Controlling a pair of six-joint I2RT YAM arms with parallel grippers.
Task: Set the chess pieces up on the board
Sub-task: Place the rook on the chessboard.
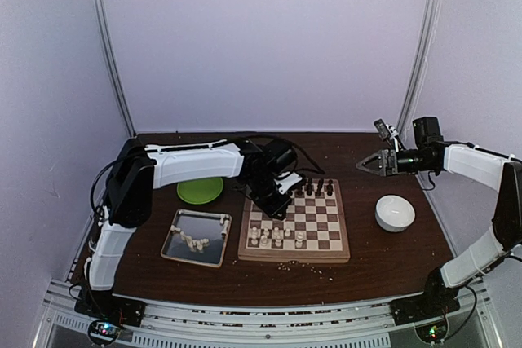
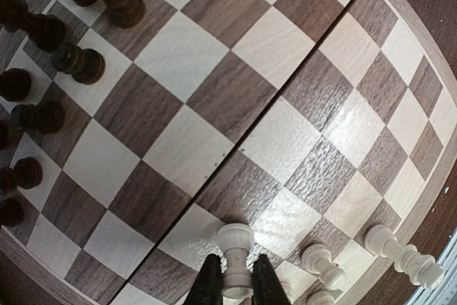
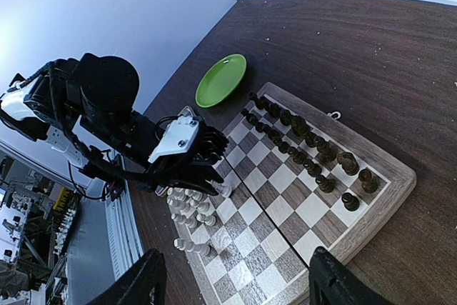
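Left gripper (image 2: 232, 285) clamped on one cream piece (image 2: 235, 244) over the board (image 2: 235, 98), beside other cream pieces (image 2: 321, 266).
Only the top view shows more lying in the tray (image 1: 174, 250) left of the board; dark pieces (image 1: 314, 189) line its far rows; at right, the right gripper (image 1: 364, 165) hangs in the air, jaws wide apart, empty.

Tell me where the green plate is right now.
In the top view, the green plate sits on the left side, just off the far-left corner of the board and directly behind the metal tray.
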